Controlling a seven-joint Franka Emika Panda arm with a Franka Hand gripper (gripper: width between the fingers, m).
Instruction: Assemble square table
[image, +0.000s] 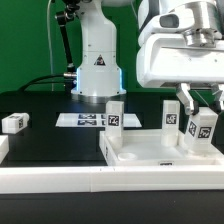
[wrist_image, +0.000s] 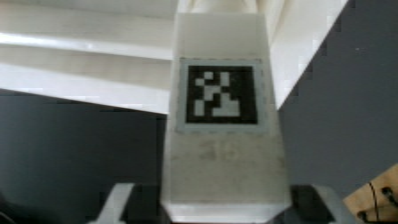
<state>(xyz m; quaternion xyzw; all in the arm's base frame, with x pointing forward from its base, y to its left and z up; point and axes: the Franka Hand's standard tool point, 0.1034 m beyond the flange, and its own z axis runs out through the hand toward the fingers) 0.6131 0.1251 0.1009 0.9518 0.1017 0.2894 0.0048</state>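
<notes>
The jaws were found clamped on a small white tagged plastic leg (wrist_image: 222, 150). It was gripped on two opposite faces near one end, and its long axis ran straight out from the jaws. In the exterior view the held leg (image: 205, 126) was carried tilted, long axis well off vertical, in line with the jaws. It was placed at the corner of the large white square plastic slab with a raised rim (image: 145, 156) nearest the exterior view's right. Whether its lower end was touching the slab or was seated in a hole could not be told. The coming move was judged to turn on alignment: the leg's axis brought upright and square to the slab. A second leg, upright, was seen near the held one on the slab, and a third leg, also upright, further toward the exterior view's left. A fourth leg (image: 13, 122) was lying on the black table (image: 40, 142), well apart from the slab, to the left of the marker board (image: 85, 120).
</notes>
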